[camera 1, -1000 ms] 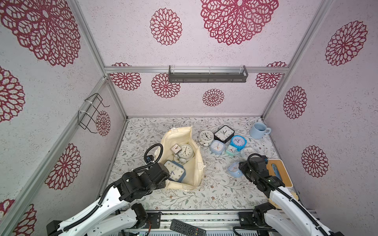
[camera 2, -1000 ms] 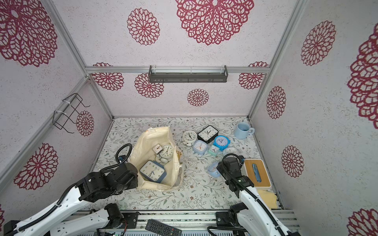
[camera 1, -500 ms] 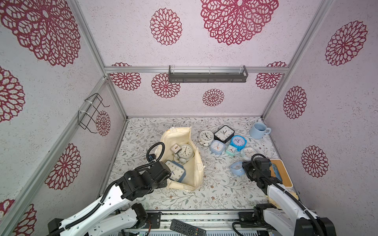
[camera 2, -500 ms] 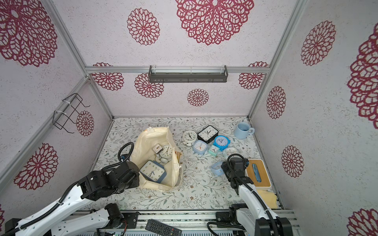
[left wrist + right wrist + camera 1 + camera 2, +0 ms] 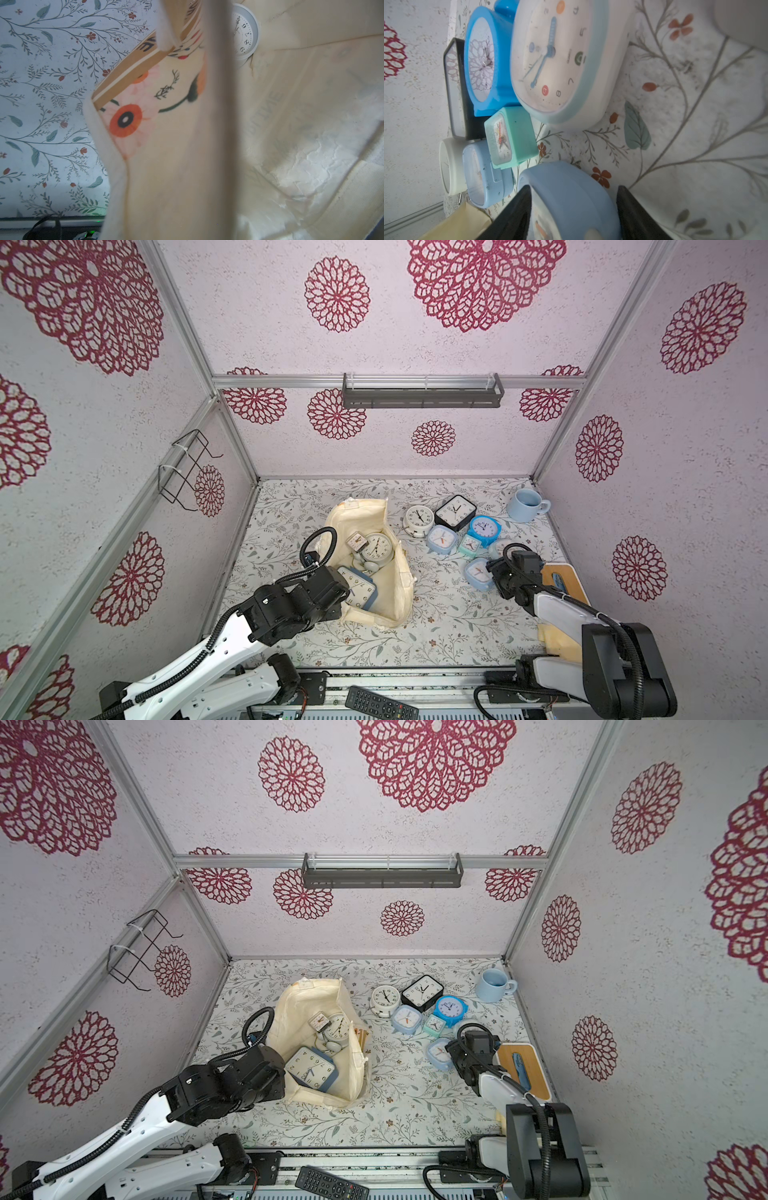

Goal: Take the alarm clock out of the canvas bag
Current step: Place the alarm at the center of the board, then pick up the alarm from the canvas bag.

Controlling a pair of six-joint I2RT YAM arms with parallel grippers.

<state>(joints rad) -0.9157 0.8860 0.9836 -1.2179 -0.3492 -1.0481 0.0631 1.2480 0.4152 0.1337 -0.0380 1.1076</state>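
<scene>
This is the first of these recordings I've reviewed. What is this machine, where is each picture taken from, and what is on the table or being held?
Two robot arms work at a flower-patterned table. Two nearly identical pictures look down from above. The other two come from a camera on each arm's wrist. The left claw is shut and seems to pinch the rim of the canvas bag, holding its mouth open. Clocks lie inside, among them a blue-framed square clock. The right claw is open, with its fingers on either side of a pale blue clock. That clock stands on the table near other clocks, such as a black one. A blue mug stands at the back.
</scene>
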